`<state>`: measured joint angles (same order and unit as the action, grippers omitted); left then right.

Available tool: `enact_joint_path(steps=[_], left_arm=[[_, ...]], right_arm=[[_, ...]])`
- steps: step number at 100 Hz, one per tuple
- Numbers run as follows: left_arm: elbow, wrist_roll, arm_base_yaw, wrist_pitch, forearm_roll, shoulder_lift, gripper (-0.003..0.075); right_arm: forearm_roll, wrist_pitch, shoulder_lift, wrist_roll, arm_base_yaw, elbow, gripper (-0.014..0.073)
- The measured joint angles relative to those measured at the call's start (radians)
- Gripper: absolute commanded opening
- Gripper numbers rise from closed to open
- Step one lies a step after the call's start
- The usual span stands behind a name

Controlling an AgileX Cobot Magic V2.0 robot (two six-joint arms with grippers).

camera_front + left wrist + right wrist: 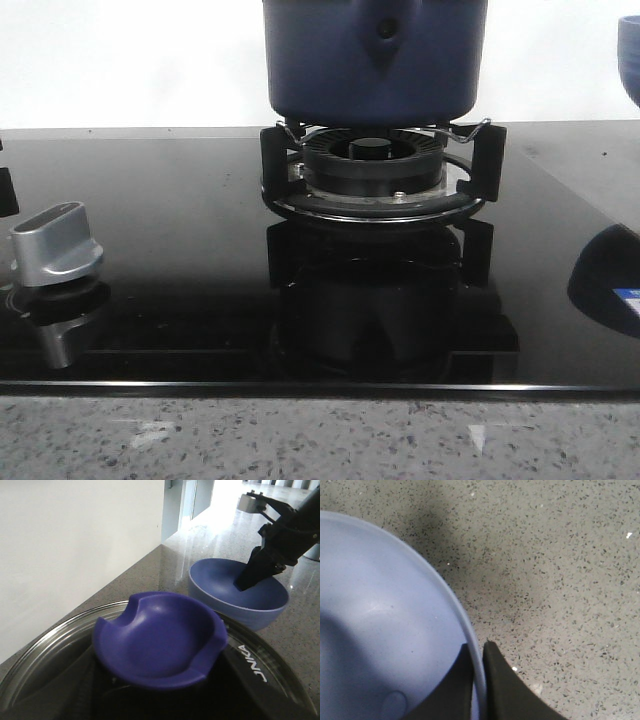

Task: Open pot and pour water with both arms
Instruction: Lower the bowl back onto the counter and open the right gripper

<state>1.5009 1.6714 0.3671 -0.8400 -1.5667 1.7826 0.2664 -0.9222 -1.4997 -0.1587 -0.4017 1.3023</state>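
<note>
The dark blue pot (330, 70) stands on the burner grate (375, 170), its handle stub (385, 35) facing me. In the left wrist view its glass lid (45, 655) carries a blue dished knob (160, 635). My left gripper (160, 682) is at the knob, with dark fingers (82, 685) on either side beneath it; their tips are hidden. My right gripper (477, 647) is shut on the rim of the smaller light blue bowl (380, 620), one finger inside and one outside. It also shows in the left wrist view (245, 582), at the bowl (240, 597) beside the pot.
The black glass hob (180, 300) has a silver control dial (55, 245) at the left. Speckled stone counter (560, 570) surrounds the hob. A white wall (65, 545) runs close behind the pot. The bowl's edge shows at the far right of the front view (630, 50).
</note>
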Motion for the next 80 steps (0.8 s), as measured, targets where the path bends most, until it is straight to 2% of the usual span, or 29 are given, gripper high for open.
enact_joint_path(steps=[63,80], left_arm=[[0.0,0.0,0.01,-0.002,-0.002,0.008,0.0221],[0.0,0.001,0.012,-0.005,-0.002,0.008,0.0221]], right_arm=[[0.0,0.012,0.0,0.0,0.0,-0.002,-0.0056],[-0.004,0.034,0.0,0.0,0.0,-0.054,-0.0056]])
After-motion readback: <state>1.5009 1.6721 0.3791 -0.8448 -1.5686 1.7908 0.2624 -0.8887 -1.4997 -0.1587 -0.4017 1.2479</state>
